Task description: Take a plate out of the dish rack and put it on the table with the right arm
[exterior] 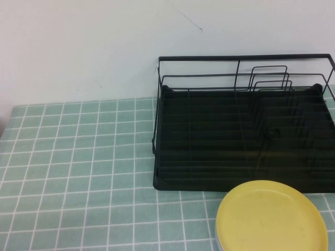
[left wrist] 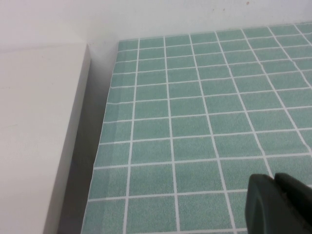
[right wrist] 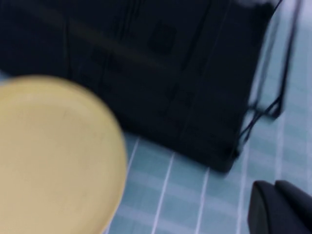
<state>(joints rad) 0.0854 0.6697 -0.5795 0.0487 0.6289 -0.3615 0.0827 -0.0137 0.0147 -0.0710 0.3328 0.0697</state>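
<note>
Now you are looking at the round yellow matte plate lying flat on the pale green tiled table, just in front of the black wire dish rack. Your right gripper is hovering beside it, holding nothing; both grippers' fingers are closed. Your left gripper is hanging over bare tiles.

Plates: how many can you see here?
1 for sure: a yellow plate on the table before the rack. A pale edge beneath may hide another. Neither gripper touches it.
</note>
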